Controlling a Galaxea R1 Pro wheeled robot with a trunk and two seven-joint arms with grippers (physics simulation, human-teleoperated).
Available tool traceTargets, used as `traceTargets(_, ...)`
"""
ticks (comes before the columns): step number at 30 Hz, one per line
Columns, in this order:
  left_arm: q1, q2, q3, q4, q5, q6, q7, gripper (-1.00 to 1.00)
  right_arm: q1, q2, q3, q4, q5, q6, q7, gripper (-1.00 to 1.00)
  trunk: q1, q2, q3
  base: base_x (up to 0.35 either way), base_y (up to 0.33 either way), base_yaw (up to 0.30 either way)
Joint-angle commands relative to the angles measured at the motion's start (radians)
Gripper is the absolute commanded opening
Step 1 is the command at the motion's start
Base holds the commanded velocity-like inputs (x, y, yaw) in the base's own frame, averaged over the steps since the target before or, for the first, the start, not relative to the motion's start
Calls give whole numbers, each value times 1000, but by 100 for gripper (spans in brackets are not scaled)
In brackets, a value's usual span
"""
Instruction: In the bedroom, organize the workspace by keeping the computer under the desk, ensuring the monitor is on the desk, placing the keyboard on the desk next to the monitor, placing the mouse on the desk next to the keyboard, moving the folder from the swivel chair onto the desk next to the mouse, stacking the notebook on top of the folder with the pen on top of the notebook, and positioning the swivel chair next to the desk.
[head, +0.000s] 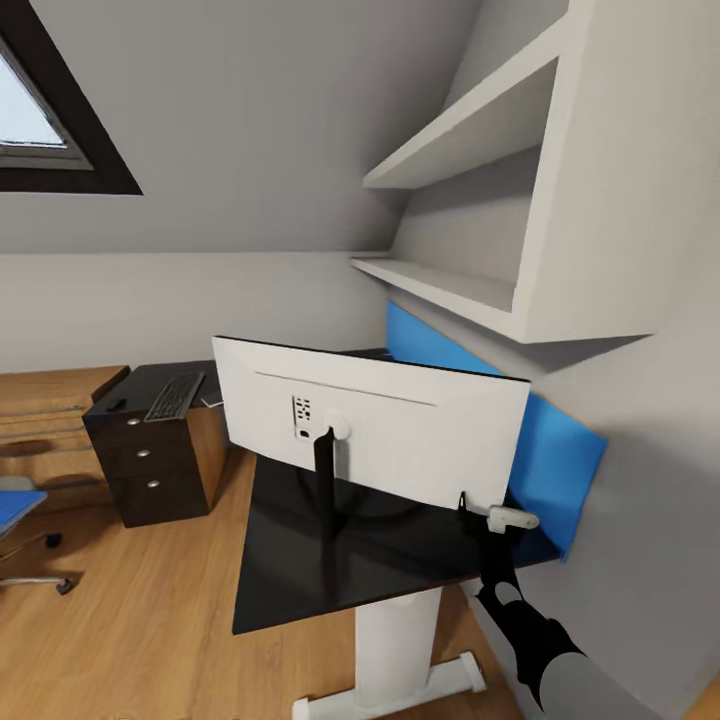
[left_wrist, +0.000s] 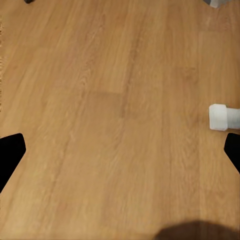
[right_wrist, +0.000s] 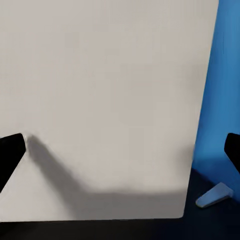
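Right claw (head: 490, 512) beside monitor's (head: 400, 430) lower corner

Attic-type room, sloped grey ceiling (head: 260, 120), dark-framed skylight (head: 50, 120) top left letting in daylight. Plain grey walls (head: 150, 300). Warm wood plank floor (head: 120, 620). White built-in shelves (head: 480, 200) upper right, two tiers. Dark-topped wooden drawer unit (head: 150, 450), three round knobs, beside light wooden unit (head: 45, 400) against far wall.
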Motion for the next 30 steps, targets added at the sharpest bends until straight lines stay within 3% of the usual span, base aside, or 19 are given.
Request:
traceTargets(1, 0, 0, -2, -1, 3, -1, 3, 100, -1, -1, 9, 0, -9, -4, -5, 100, 0, -1, -2, 16, -33, 138)
traceTargets(30, 0, 0, -1, 0, 3, -1, 3, 100, -1, -1, 9, 0, -8, -4, -5, 100, 0, -1, -25, 1, -2, 183)
